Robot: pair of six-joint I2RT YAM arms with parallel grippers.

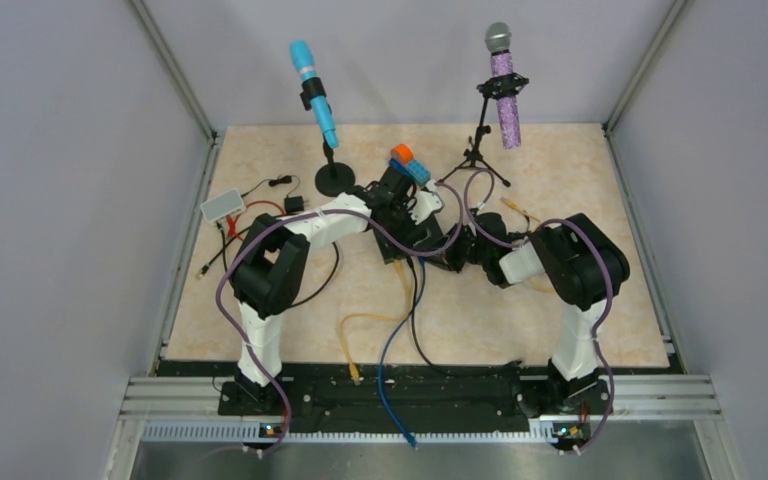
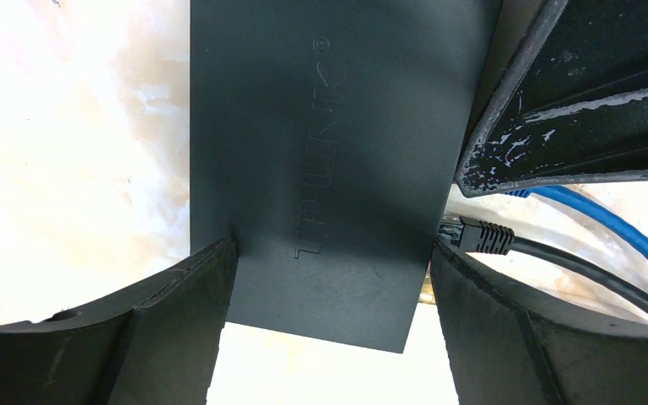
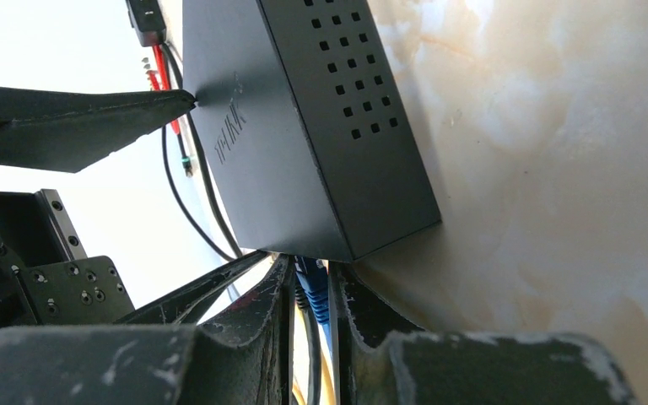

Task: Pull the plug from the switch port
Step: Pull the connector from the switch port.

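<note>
Count, top view: you have two arms, two microphones on stands (blue (image 1: 312, 90) upper left of centre, purple (image 1: 503, 90) upper right), one white box (image 1: 222, 205) at the left edge of the table (image 1: 580, 320), and one black switch. The switch is at frame centre, mostly hidden under both grippers.

Cables running from the switch towards the bottom of the top view: three, one yellow (image 1: 370, 322), one blue, one black.

Left wrist view:
- The switch (image 2: 329, 152) fills the middle, logo side up, flat on the table.
- One black plug (image 2: 483, 236) is at its right edge.
- One blue cable (image 2: 591, 211) runs off to the right above the black plug.

Left gripper (image 2: 333, 257): your jaws stand wide and straddle the switch. One finger (image 2: 177, 312) is at its left edge and the other is at its right edge, just below the black plug. You do not have the switch clamped.

Right gripper (image 3: 311, 263): your jaws are nearly closed, with only a narrow slot between them. The blue plug (image 3: 312, 295) fills that slot, touching both fingers, so you have it gripped. It sits at the lower edge of the switch, centre-bottom of the right wrist view.

The port is on that lower edge, hidden behind the blue plug and your fingertips. You cannot tell from these views how far the plug is seated.

In the right wrist view, one left finger (image 3: 76, 118) is at the switch's top-left edge.
</note>
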